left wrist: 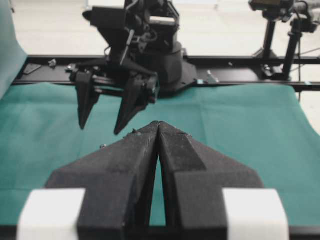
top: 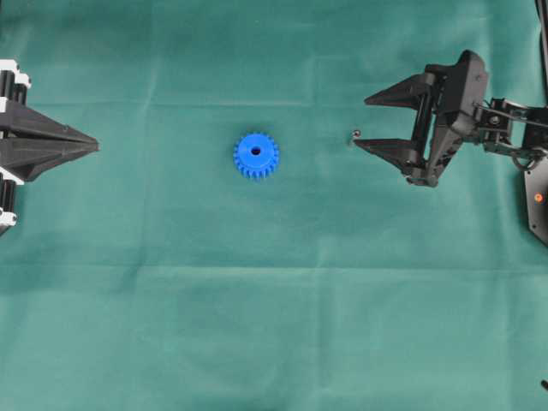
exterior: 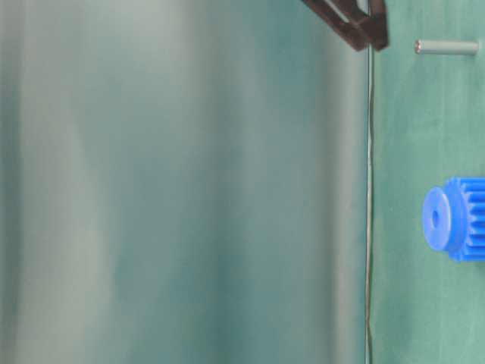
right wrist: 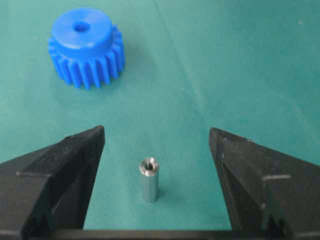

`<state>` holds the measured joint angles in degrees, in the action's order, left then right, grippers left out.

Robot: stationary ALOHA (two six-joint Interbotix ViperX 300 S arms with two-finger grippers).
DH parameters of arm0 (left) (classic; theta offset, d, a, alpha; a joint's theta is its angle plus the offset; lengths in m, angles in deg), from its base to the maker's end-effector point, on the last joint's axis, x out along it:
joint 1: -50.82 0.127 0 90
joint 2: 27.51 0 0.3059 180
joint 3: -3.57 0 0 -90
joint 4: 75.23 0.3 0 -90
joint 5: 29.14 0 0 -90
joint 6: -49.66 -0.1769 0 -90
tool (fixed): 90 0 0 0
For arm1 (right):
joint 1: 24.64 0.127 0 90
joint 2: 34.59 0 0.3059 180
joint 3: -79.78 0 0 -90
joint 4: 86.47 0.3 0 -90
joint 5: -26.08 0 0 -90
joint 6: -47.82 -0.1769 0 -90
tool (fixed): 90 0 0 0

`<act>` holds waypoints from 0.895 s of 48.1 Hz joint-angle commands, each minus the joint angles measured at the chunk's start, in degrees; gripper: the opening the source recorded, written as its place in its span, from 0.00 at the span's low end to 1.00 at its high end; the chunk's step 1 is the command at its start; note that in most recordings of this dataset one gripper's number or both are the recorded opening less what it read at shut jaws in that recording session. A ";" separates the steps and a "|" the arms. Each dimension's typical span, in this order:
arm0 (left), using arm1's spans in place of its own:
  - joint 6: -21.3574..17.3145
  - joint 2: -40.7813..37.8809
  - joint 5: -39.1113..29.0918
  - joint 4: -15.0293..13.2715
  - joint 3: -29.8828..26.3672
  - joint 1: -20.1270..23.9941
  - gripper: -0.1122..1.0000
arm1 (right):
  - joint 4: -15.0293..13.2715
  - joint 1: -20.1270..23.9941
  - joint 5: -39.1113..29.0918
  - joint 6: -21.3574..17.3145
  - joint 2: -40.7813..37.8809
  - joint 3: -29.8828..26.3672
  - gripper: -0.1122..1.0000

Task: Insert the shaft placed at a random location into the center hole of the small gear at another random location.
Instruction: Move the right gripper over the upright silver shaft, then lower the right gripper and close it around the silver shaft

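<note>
Overhead looks straight down; table-level sits rolled sideways; left wrist view faces the right gripper, right wrist view shows the small gear [top: 256, 155].

Left gripper [left wrist: 159, 131] in the foreground, its jaws pressed together over the green cloth [left wrist: 240, 130]. Beyond it, right gripper [left wrist: 104, 120] hangs tips downward, jaws spread apart.
</note>
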<state>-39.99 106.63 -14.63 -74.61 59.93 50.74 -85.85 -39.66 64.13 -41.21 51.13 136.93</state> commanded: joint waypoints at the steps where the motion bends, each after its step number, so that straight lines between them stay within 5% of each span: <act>1: 0.00 -0.26 0.26 0.18 -1.41 0.18 0.10 | 0.26 -0.35 2.11 1.05 -1.85 -1.05 0.87; 31: 0.00 -0.53 -0.18 0.09 -1.32 0.18 0.10 | 0.62 -0.26 3.96 0.97 -7.21 -1.93 0.82; 38: 0.00 -0.44 -0.18 0.09 -1.32 0.18 0.10 | 0.44 -0.26 3.69 0.88 -7.21 -1.93 0.75; 43: 0.00 -0.44 -0.18 0.09 -1.32 0.18 0.10 | 0.09 -0.26 3.60 0.97 -7.21 -1.85 0.55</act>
<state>-40.08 106.63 -15.07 -74.61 60.02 50.74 -85.41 -39.75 67.21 -41.21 43.48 135.79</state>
